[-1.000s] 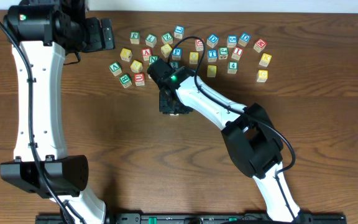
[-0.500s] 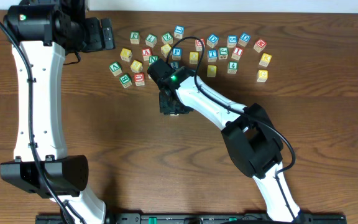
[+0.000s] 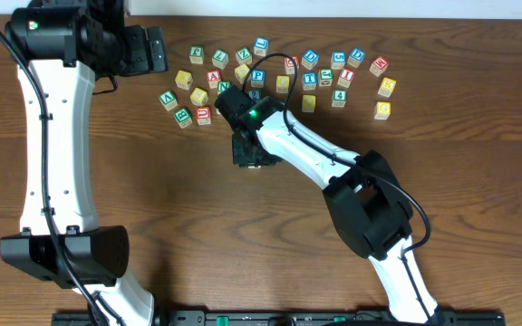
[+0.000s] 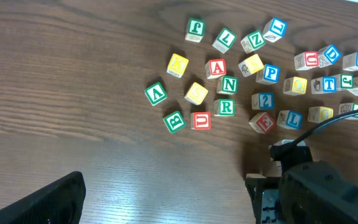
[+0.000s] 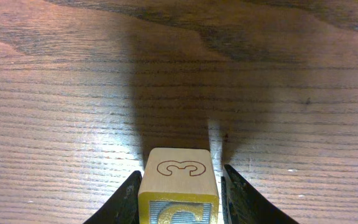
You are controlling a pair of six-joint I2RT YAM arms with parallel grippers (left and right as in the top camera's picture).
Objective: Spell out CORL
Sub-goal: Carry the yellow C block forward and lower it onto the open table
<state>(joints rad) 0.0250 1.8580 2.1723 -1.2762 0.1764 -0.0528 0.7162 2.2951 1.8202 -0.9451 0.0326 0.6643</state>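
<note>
1. Hardly anything moves over the last second: your right gripper (image 3: pixel 248 154) sits above the same patch of table (image 3: pixel 198 226), and no cube in the pile (image 4: pixel 229 84) shifts.
2. Between the jaws sits one block (image 5: pixel 180 169), pinched. A finger (image 5: pixel 128 198) presses each side of it, with no gap showing in the right wrist view.
3. Its face pointing away from the jaws is bare wood with a 3. Its upper face has a blue frame and a yellow letter that reads like a C, though the frame edge cuts it off.
4. Only open wood lies ahead of the jaws. A tight shadow falls just past the block, so it looks low, but you cannot tell whether it rests on the table.
5. Read the stillness as a pause at the drop spot. The C seems carried clear of the pile to start the word, and the release is not yet made.
6. If so, the task is barely begun. An O (image 4: pixel 299 84), an R (image 4: pixel 226 107) and an L (image 4: pixel 293 118) lie in the pile, behind the jaws and near them.
7. Leave room beside the jaws for three more cubes in a row.
8. Your left gripper (image 3: pixel 143 50) hangs well off to the pile's side, holding nothing you can see. You cannot tell how its jaws stand.
</note>
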